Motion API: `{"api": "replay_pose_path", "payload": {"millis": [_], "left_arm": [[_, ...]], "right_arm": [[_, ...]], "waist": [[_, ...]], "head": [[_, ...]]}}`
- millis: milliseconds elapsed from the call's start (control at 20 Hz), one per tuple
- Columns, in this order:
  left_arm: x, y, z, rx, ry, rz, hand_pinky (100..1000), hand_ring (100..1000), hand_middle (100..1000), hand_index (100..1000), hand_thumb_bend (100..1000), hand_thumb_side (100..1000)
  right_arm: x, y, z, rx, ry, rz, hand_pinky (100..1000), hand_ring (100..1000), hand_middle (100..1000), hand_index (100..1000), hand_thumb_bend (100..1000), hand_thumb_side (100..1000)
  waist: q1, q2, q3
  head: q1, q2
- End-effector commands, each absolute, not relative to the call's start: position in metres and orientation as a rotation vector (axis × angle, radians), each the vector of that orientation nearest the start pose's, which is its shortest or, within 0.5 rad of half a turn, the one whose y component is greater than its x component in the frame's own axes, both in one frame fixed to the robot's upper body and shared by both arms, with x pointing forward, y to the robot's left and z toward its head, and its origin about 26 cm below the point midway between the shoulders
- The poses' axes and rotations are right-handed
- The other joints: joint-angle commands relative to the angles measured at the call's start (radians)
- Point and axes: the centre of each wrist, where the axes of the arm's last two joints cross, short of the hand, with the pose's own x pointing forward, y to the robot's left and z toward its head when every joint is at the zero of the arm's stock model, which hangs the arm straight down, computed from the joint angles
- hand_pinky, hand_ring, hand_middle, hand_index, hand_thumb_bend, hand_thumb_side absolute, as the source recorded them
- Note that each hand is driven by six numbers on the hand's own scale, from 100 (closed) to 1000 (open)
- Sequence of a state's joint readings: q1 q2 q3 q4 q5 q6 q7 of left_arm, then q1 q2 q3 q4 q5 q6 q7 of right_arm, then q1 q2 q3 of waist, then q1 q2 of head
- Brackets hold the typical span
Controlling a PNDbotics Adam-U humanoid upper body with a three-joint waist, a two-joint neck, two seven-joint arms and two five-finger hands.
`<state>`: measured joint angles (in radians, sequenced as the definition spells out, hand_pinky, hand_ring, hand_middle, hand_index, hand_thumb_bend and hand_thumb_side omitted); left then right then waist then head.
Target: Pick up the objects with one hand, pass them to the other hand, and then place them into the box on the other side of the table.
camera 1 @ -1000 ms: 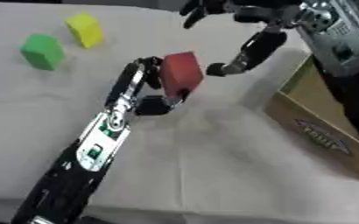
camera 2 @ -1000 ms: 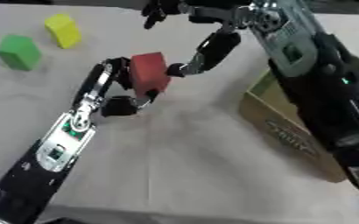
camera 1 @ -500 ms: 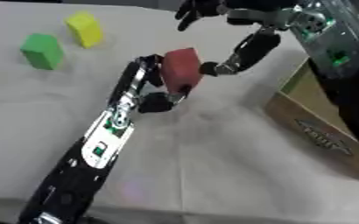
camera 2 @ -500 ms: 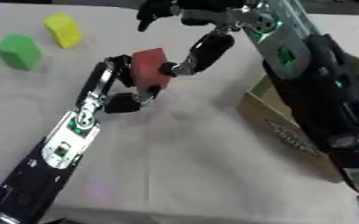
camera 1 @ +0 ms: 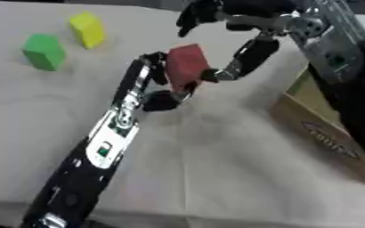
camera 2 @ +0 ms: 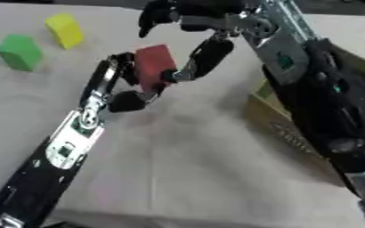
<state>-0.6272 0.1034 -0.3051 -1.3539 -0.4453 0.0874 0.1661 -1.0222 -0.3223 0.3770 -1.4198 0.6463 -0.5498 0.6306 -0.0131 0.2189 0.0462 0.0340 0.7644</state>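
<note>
A red block (camera 1: 187,64) is held above the table in my left hand (camera 1: 159,92), whose fingers and thumb curl round its left and lower sides. My left arm reaches in from the lower left. My right hand (camera 1: 234,12) comes in from the upper right. Its thumb (camera 1: 246,60) touches the block's right side, and its other fingers spread out above the block without closing on it. A cardboard box (camera 1: 324,128) stands at the right edge, partly hidden by my right arm.
A green block (camera 1: 44,51) and a yellow block (camera 1: 87,29) lie on the white cloth (camera 1: 216,169) at the far left. The box's near wall runs close under my right forearm (camera 2: 310,84).
My left hand has kept the red block at about the same height. My right hand has barely moved, its fingers still above the block and its thumb against the right side.
</note>
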Motion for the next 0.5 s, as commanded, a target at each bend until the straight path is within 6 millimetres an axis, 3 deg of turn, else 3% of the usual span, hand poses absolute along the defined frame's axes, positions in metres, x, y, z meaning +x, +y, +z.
{"api": "replay_pose_path", "payload": {"millis": [50,500], "left_arm": [[0.3956,0.1180,0.1313,0.402,-1.976,-0.686,529,448,251,406,100,226],[0.3942,0.1116,0.1356,0.394,-1.994,-0.714,530,449,251,406,100,224]], "right_arm": [[0.4088,-0.1192,0.2941,0.482,1.875,-2.404,902,846,805,845,404,482],[0.4107,-0.1198,0.2940,0.522,1.864,-2.407,897,846,779,844,433,499]], "waist": [[-0.013,-0.025,0.001],[-0.013,-0.022,0.006]], "head": [[-0.001,0.006],[-0.007,0.006]]}}
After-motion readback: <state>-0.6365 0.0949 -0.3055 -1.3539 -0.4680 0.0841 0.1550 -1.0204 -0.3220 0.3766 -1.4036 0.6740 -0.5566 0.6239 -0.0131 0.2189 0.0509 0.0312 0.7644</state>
